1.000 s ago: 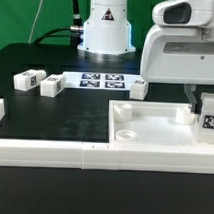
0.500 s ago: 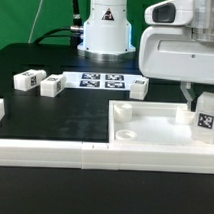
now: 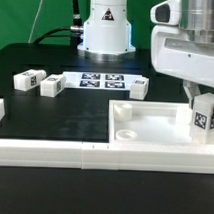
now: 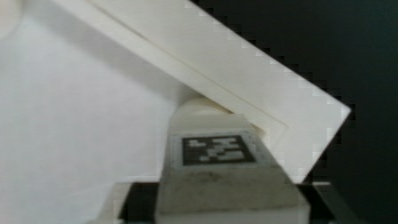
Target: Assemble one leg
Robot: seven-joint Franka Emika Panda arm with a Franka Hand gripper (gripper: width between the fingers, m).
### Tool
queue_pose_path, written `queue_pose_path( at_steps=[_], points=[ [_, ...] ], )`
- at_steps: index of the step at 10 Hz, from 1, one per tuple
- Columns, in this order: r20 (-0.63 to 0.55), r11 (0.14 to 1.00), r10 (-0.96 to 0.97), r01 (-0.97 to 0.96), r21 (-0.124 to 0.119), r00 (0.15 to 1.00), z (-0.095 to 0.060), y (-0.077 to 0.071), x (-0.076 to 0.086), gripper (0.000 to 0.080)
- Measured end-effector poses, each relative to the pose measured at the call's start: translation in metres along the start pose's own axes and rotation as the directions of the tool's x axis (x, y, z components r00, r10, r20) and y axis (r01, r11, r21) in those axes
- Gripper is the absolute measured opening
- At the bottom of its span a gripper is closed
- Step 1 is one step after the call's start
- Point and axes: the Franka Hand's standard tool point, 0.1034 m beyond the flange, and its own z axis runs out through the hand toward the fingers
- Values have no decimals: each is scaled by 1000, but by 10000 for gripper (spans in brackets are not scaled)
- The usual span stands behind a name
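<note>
While the claw pinches the leg over the white panel corner at the exterior view's right, a small tilt could make it miss the corner hole and jam. Farther, three legs lie on the bench.

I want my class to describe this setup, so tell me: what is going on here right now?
A Franka arm is holding one leg, a small white tagged block, upright in its gripper over the corner of the large white panel on the exterior view's right. The wrist view shows the leg between the fingers, by the panel's corner. Three other legs lie untouched on the black table: two toward the exterior view's left and one beside the marker board.
</note>
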Motion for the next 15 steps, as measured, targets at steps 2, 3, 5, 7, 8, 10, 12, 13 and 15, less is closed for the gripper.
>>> queue_pose_path(
  at_steps=[2,3,5,7,8,10,12,13,15],
  points=[
    [1,972,233,-233,20,972,0,0,-3,294],
    [0,942,333,-333,25,943,0,-1,-3,294],
    [6,864,503,-503,31,864,1,-1,-2,294],
    [11,807,590,-590,30,807,1,-1,-2,294],
    [20,758,652,-652,27,758,1,0,-2,294],
    [20,758,651,-651,27,759,1,-1,-2,302],
    [20,761,648,-648,26,761,2,0,-2,473],
    [20,762,647,-647,26,762,2,0,-3,611],
    [20,764,645,-645,26,764,2,0,-3,638]
  ],
)
